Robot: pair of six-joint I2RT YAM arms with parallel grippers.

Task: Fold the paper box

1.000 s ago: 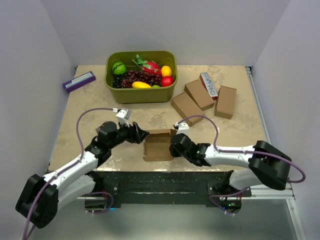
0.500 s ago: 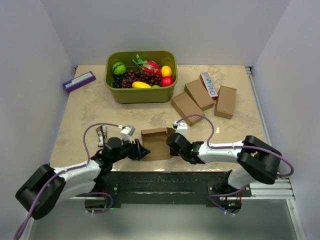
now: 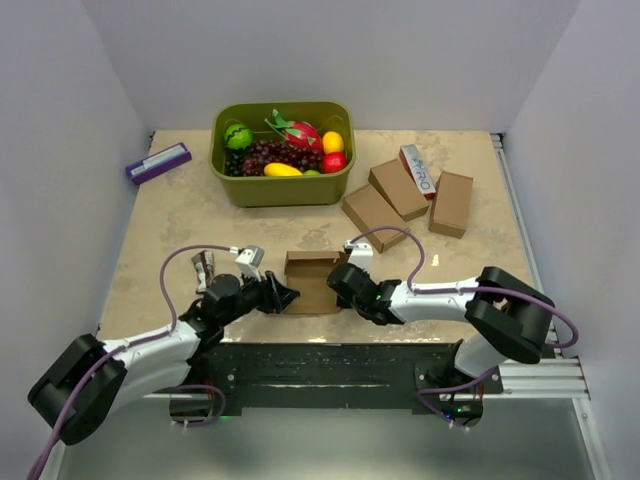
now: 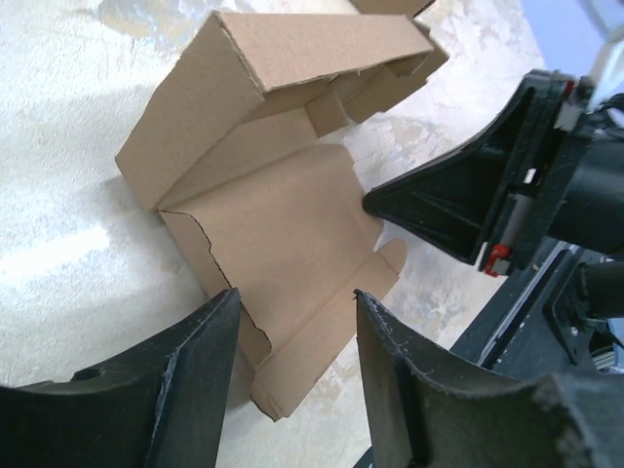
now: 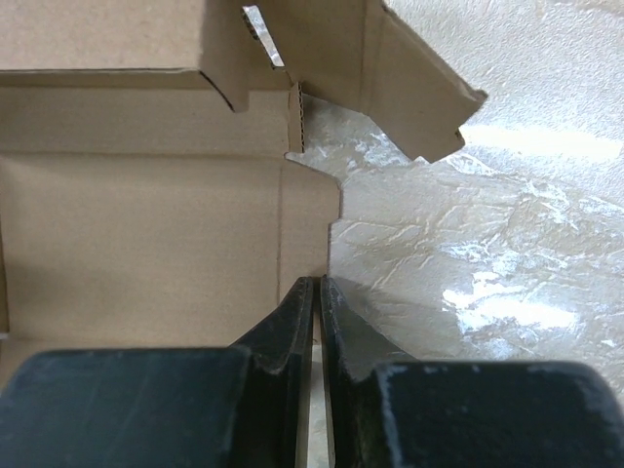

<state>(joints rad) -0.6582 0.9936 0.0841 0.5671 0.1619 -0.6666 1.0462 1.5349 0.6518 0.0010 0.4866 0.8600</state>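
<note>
The paper box [image 3: 312, 283] is a plain brown carton, half opened, near the table's front edge. Its base panel lies flat and its far wall and top flap stand up [image 4: 273, 214]. My left gripper [image 3: 283, 296] is open at the box's left near corner, its fingers either side of the near flap [image 4: 296, 294] without touching it. My right gripper [image 3: 338, 282] is shut, its tips resting at the right edge of the flat panel [image 5: 318, 280]; I see no cardboard between the fingers. The box fills the left of the right wrist view [image 5: 146, 224].
A green basket [image 3: 282, 192] of toy fruit stands at the back. A purple-and-white box [image 3: 158, 162] lies back left. Three folded brown boxes [image 3: 374, 216] and a white-and-red carton [image 3: 420, 170] lie back right. The black rail [image 3: 330, 360] runs along the front edge.
My left arm has dropped towards the front edge, bringing its gripper to the box's left near corner. My right gripper has edged left and away, and the box has shifted slightly away with it.
</note>
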